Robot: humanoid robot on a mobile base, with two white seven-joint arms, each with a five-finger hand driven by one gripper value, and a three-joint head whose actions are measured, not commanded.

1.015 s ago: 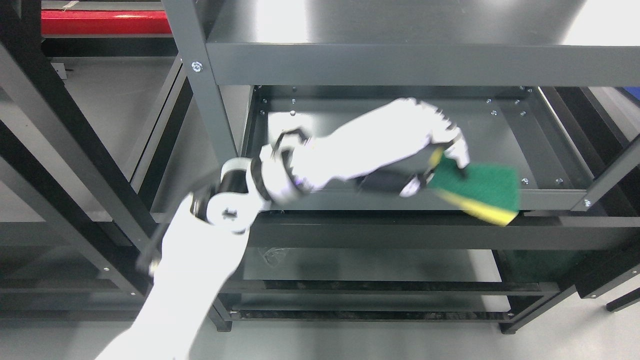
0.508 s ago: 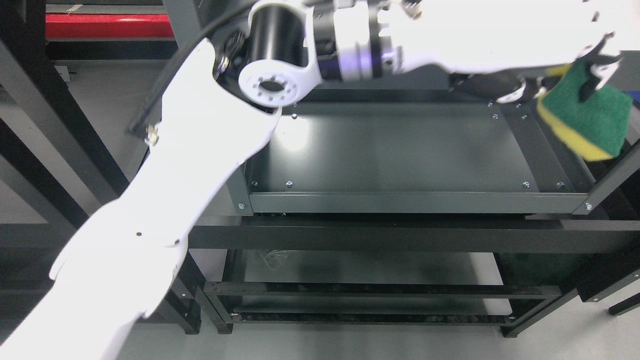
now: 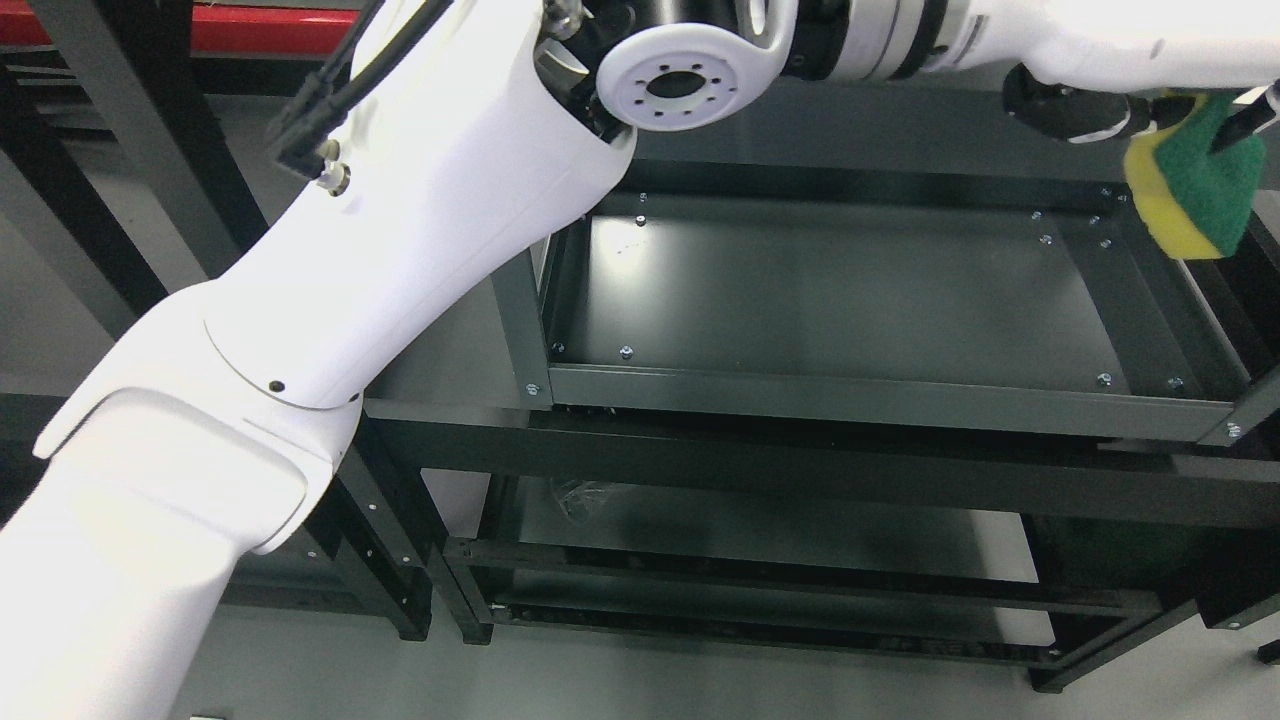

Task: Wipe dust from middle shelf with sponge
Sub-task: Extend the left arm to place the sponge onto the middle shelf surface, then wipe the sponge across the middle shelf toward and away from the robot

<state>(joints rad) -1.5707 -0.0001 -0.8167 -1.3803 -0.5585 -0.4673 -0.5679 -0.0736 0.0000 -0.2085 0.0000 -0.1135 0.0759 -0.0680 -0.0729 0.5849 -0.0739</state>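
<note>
My left arm rises from the lower left and reaches across the top of the picture to the upper right. Its hand (image 3: 1190, 90) is shut on a green and yellow sponge (image 3: 1195, 190), held up in the air above the right end of the dark grey shelf (image 3: 850, 385). The sponge does not touch the shelf. Most of the hand is cut off by the top edge. The shelf's flat surface lies bare below, with small screws along its edges. The right arm is not in view.
The shelf belongs to a dark metal rack with lower shelves (image 3: 760, 540) beneath it. A black frame (image 3: 130, 170) stands at the left, with a red bar (image 3: 270, 30) behind it. The thick white forearm (image 3: 400, 230) covers the rack's left post.
The left arm has lifted out of the shelf and swung up and right, carrying the sponge from the shelf's front right edge to high above its right end. The camera has also shifted.
</note>
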